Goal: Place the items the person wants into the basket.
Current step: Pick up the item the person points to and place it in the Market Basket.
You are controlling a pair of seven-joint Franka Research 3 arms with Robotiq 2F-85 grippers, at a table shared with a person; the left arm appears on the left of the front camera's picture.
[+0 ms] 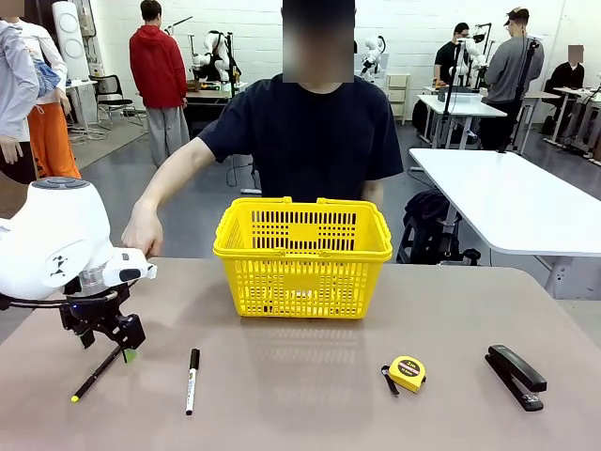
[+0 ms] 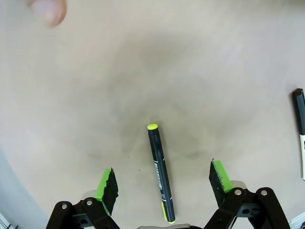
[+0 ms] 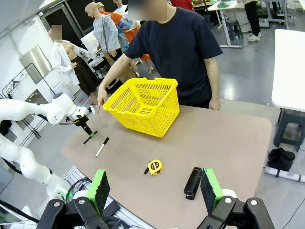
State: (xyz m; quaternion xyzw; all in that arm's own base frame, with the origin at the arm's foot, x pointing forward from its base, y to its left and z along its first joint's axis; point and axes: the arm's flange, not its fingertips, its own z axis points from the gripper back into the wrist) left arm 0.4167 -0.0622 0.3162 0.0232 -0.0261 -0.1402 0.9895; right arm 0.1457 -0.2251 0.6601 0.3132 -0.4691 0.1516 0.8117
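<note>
The thin black pen with a yellow tip (image 1: 98, 374) lies on the table at the front left. My left gripper (image 1: 122, 346) stands open just above it. In the left wrist view the pen (image 2: 159, 174) lies between the green pads (image 2: 108, 183), untouched by the left gripper (image 2: 164, 185). The long black stapler (image 1: 515, 376) lies at the front right. The yellow basket (image 1: 302, 254) stands mid-table before the person (image 1: 315, 141), whose hand (image 1: 141, 235) reaches down beside my left arm. My right gripper (image 3: 155, 191) is held open high, back from the stapler (image 3: 193, 182). The utility knife is out of view.
A white marker with a black cap (image 1: 192, 381) lies right of the pen. A round yellow tape measure (image 1: 407, 372) sits left of the stapler. A fingertip (image 2: 47, 9) shows at the left wrist view's top. Bare tabletop (image 1: 300, 376) spreads in front of the basket.
</note>
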